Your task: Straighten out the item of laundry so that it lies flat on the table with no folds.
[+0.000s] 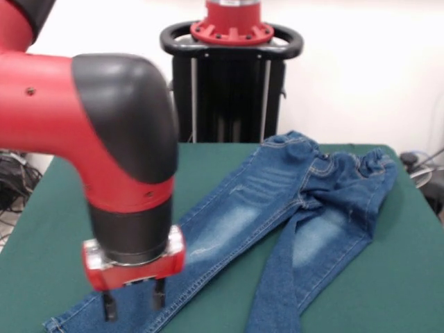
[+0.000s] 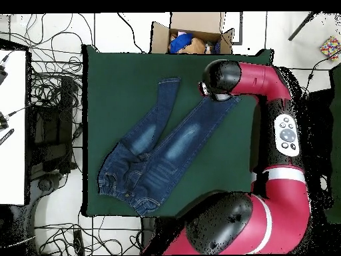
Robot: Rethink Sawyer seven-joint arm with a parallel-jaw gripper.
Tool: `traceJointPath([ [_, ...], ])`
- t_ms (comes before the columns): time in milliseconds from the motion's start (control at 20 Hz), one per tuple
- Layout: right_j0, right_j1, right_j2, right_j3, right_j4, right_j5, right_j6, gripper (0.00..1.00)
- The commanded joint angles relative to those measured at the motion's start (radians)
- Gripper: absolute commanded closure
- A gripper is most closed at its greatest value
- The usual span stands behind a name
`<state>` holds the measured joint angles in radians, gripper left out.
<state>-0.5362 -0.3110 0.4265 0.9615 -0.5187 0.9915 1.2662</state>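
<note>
Facing the robot from across the table (image 1: 41, 229), the gripper (image 1: 133, 300) hangs low over the hem end of the jeans (image 1: 277, 208), its two dark fingers apart with a clear gap between them and nothing held, so the jaws stand open. The jeans lie spread on the green top, waistband toward the pedestal (image 1: 232, 76), legs running toward the camera, one creased and folded on itself near the crotch. From above, the jeans (image 2: 156, 150) lie diagonally across the middle of the table (image 2: 100, 80), the arm's head covering one hem. If the fingers close on only the top layer, or drag sideways, I judge the leg could bunch or fold over instead of flattening.
</note>
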Motion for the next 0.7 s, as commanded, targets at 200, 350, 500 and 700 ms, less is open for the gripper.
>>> traceJointPath([
  [200, 0.145, -0.082, -0.019, 0.273, 0.088, -0.103, 0.274, 0.0],
  [350, 0.183, -0.086, -0.035, 0.264, 0.116, -0.095, 0.311, 0.0],
  [500, 0.23, -0.072, -0.054, 0.219, 0.141, -0.086, 0.355, 0.0],
  [700, 0.324, 0.018, -0.079, 0.016, 0.162, 0.011, 0.403, 0.0],
])
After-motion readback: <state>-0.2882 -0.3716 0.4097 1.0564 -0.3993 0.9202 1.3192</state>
